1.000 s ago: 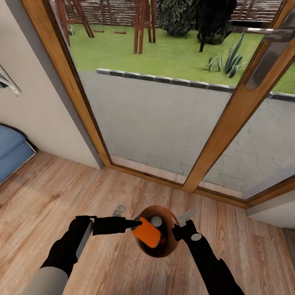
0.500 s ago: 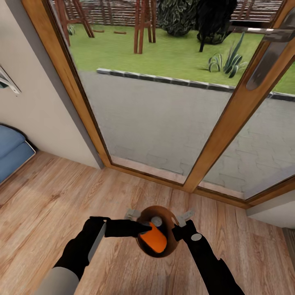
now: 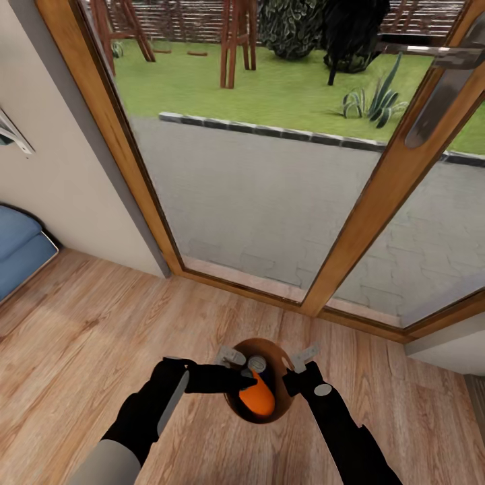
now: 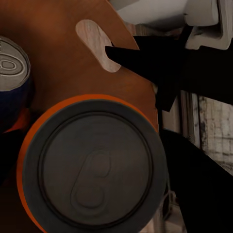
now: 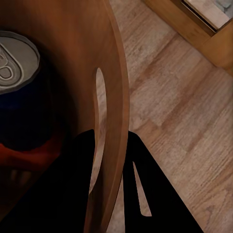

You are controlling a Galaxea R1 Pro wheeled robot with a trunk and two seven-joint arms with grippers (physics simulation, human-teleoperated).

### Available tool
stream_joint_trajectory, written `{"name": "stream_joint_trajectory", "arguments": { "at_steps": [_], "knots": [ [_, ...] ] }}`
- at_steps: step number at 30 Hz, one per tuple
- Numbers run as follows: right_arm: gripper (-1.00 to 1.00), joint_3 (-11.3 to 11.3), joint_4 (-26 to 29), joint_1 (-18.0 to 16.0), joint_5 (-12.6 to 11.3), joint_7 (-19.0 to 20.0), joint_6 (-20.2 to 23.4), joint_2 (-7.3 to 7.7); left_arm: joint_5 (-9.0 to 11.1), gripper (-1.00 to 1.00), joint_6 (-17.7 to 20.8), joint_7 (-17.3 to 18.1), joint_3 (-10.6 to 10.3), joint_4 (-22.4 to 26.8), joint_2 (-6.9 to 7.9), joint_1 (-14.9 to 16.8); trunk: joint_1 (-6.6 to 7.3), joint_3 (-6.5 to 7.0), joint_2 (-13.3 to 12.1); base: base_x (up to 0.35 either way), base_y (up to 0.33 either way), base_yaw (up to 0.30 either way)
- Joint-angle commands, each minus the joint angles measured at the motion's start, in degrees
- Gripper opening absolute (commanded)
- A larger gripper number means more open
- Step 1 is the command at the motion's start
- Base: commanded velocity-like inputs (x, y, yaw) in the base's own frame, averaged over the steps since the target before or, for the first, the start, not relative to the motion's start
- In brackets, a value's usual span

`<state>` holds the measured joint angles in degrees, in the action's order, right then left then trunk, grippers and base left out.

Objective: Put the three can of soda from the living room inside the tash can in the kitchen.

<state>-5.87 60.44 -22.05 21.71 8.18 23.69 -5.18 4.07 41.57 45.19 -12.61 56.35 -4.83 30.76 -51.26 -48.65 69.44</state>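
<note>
Three cans show inside the tash can (image 3: 237,406), which hangs above the light wood plank floor (image 3: 81,323) in front of the wood-framed glass doors (image 3: 350,222): an orange can of soda (image 3: 256,399) lying tilted in the brown interior, a dark blue can of soda (image 3: 256,364) with a silver top just behind it, and a red one under the blue one. The left gripper (image 3: 237,367) reaches over the bin's rim with its dark fingers spread at the orange can. In the left wrist view the orange can's (image 4: 92,165) end faces the camera, the blue can (image 4: 12,73) beside it. The right gripper (image 3: 296,367) is pinching the bin's wall; the right wrist view shows its dark fingers (image 5: 145,194) on either side of the brown rim (image 5: 116,97)
</note>
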Motion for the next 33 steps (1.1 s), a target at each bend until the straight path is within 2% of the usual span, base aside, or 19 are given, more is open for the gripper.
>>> {"name": "stream_joint_trajectory", "arguments": {
  "at_steps": [1, 11, 20, 33],
  "knots": [
    [-1.00, 0.0, 0.0, 0.0, -0.5, 0.2, 0.0, -0.01, 0.0, -1.00, 0.0, -0.1, -0.1, 0.0, -0.02, 0.0, 0.00, 0.00, 0.0, 0.000, 0.000, 0.000],
    [-1.00, 0.0, 0.0, 0.0, -0.6, 0.2, 0.0, -0.01, 0.0, -1.00, -0.1, -1.4, -0.3, 0.0, -0.07, 0.0, 0.00, 0.00, 0.0, 0.000, 0.000, 0.000],
    [-1.00, 0.0, -0.1, 0.0, -0.6, 0.2, 0.0, -0.01, 0.1, -1.00, -2.4, -5.1, -0.4, 0.0, -0.07, 0.0, 0.00, 0.00, 0.0, 0.000, 0.000, 0.000],
    [-1.00, 0.0, -0.1, 0.0, -0.6, 0.2, 0.0, -0.01, 0.1, -1.00, -2.8, -5.6, -0.4, 0.0, -0.01, 0.0, 0.00, 0.00, 0.0, 0.000, 0.000, 0.000]
  ]
}}
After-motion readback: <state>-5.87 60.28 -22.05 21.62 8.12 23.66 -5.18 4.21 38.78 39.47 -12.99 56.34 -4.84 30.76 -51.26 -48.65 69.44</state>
